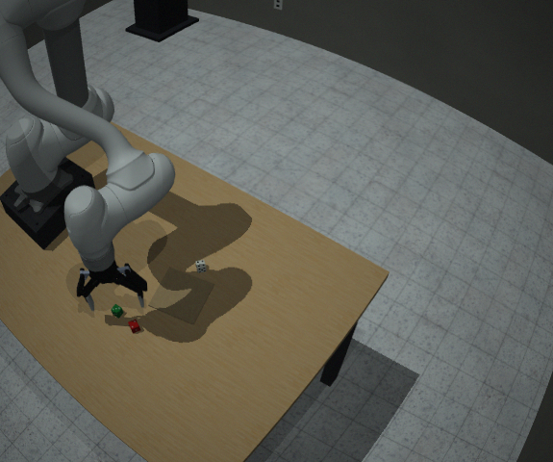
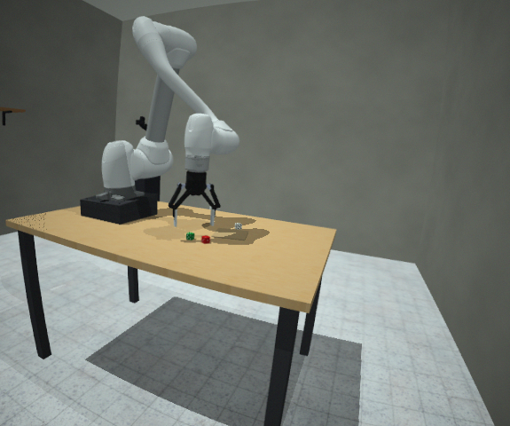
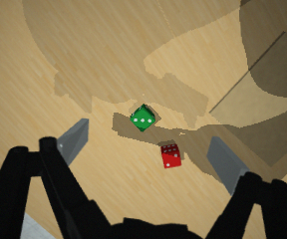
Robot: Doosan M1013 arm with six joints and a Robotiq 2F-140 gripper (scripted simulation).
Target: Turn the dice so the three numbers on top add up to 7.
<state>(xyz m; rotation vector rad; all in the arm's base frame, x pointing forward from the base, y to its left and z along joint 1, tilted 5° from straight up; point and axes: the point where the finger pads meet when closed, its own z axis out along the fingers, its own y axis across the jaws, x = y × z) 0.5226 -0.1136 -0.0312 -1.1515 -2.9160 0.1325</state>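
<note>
My gripper is open and empty, pointing down above the table around the green die. The green die lies on the table, with three pips on its top face in the wrist view. The red die lies close by, with two pips on top and a many-pipped side. The white die is beside the mat, off it; its top number is too small to tell. The thin tan mat lies flat, bearing no die.
The wooden table carries the arm's black base at its far left end. Shadows of the arm fall across the mat and the white die. The red die stands to the right of the green die, seen from the table's front side.
</note>
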